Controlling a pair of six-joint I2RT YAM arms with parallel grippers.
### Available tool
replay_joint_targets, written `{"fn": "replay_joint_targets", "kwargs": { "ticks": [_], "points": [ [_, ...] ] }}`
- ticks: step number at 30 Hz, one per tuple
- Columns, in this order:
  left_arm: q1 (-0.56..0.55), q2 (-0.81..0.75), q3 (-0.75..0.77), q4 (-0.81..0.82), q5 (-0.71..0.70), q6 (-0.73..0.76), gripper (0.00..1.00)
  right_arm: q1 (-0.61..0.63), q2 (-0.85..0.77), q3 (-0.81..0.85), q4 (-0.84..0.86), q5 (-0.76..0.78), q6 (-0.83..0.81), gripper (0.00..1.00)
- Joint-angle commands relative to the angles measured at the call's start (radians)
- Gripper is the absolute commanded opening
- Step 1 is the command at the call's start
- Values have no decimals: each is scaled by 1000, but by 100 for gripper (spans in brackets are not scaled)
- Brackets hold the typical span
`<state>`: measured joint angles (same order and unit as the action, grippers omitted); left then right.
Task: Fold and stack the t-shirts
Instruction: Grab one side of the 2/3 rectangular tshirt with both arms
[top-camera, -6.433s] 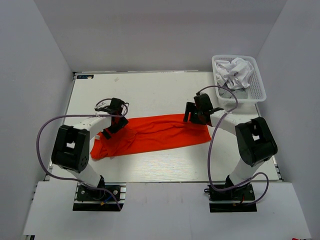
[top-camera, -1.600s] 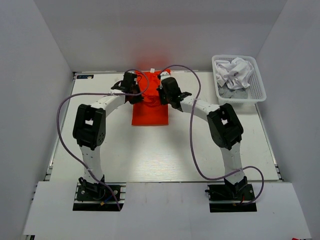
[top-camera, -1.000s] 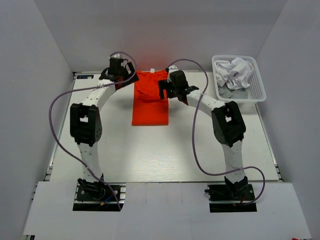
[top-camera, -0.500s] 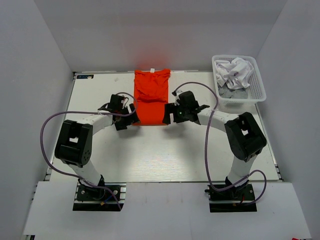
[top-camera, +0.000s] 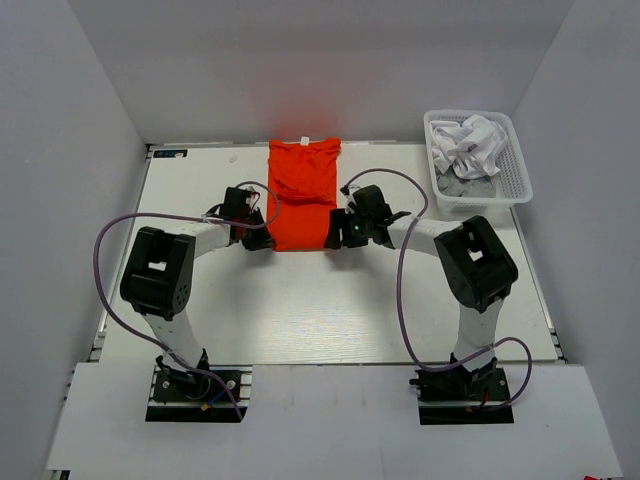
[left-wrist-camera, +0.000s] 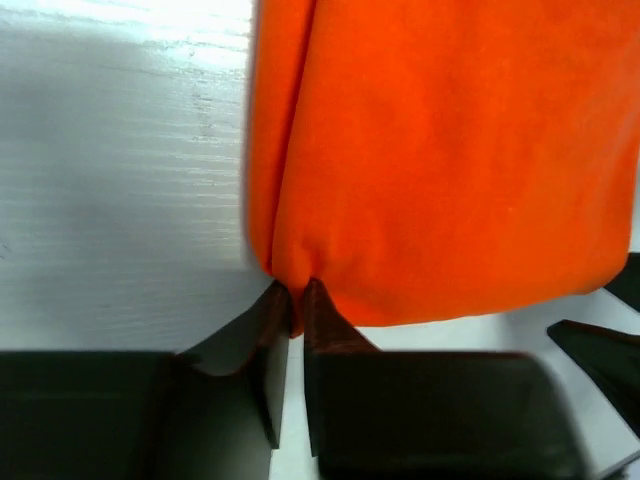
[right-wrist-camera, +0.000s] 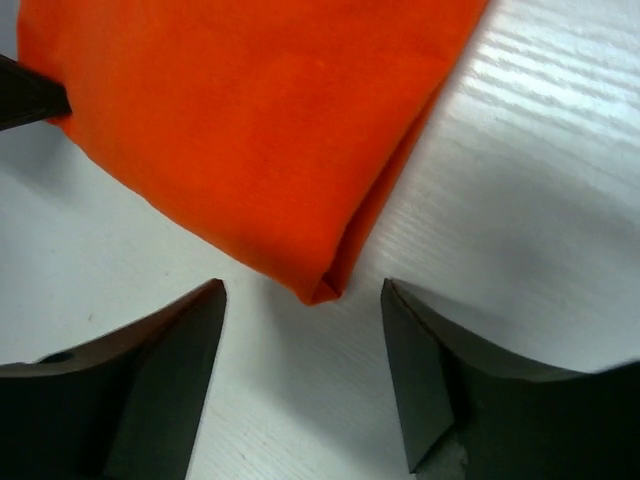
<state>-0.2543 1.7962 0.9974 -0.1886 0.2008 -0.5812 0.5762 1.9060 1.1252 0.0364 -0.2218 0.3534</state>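
The orange shirt (top-camera: 302, 195) lies folded in a long strip at the middle of the table's (top-camera: 300, 310) far edge. It looks light, limp and layered, so both near corners need pinching through every layer. The left gripper (left-wrist-camera: 297, 290) is narrowed onto the near left corner. The right gripper (right-wrist-camera: 302, 290) stands wide, straddling the near right corner. At the far right corner, the basket (top-camera: 522, 165) holds crumpled white and grey shirts (top-camera: 468, 143).

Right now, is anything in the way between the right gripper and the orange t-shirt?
No, nothing visible is in the way. The right gripper has its jaws open, and the orange t-shirt has its near corner right at the gap between them, with only the white table underneath.
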Motion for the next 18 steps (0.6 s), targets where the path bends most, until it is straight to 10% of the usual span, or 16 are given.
{"fn": "replay_joint_targets", "kwargs": {
  "ticks": [1,7,18],
  "points": [
    [-2,11,-17,1,31,11,14,4,45,27,5,-10,4,64],
    [-2,-18,-28,0,20,1,0,10,16,4,3,-14,1,0],
    [-48,-347,-100,-285,133,11,0,30,-401,-183,-237,-74,-82,0]
  ]
}}
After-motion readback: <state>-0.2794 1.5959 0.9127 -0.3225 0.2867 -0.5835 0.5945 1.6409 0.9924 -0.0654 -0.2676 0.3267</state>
